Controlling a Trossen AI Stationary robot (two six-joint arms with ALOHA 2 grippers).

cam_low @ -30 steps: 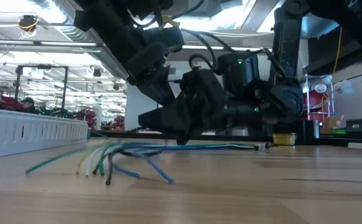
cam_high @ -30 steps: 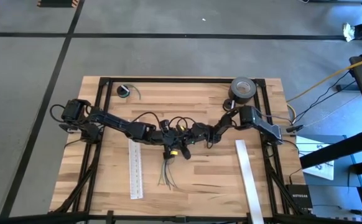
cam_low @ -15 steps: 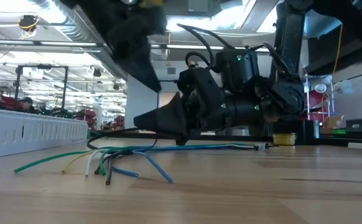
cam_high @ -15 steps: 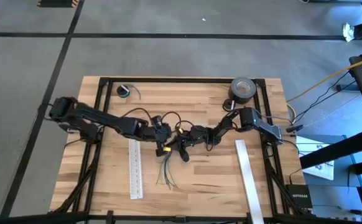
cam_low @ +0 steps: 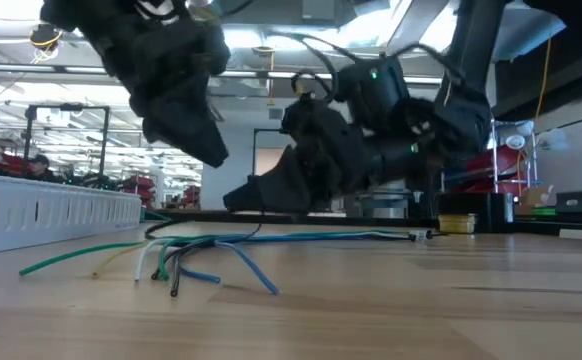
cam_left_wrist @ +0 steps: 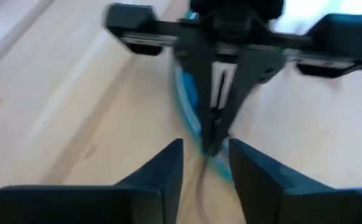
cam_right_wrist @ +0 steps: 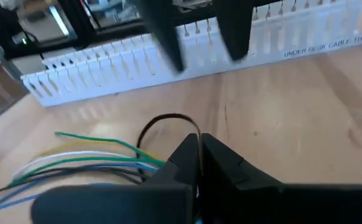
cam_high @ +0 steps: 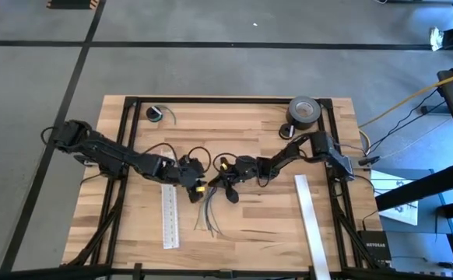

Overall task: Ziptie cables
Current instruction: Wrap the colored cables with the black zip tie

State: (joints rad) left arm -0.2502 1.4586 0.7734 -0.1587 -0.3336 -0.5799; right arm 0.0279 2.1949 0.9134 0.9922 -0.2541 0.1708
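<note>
The cables (cam_high: 208, 215) lie fanned on the table (cam_high: 258, 233) in the lower middle of the high view, their loose ends spreading toward the bottom of the frame and their gathered end running up under the two grippers. In the low view they stretch as green, blue and pale strands (cam_low: 181, 255) across the left half of the frame.

The right gripper (cam_high: 228, 187) sits at the gathered end, its jaws pressed together on a thin dark loop (cam_right_wrist: 168, 124) that curls up just ahead of the fingertips in the right wrist view; it looks like a ziptie, though it is too thin to be sure. The left gripper (cam_high: 196, 183) is just beside it, on the picture's left, with its jaws slightly spread and pointing at the other gripper's closed tips.

The step in hand seems to be closing the tie round the bundle. To do it well, the right gripper should keep the loop steady and low over the wires, while the left closes squarely on the free tail and draws it straight along its own line, not sideways, so the strands stay gathered and none slips out.

A white slotted strip (cam_high: 169, 216) lies just left of the cables.
</note>
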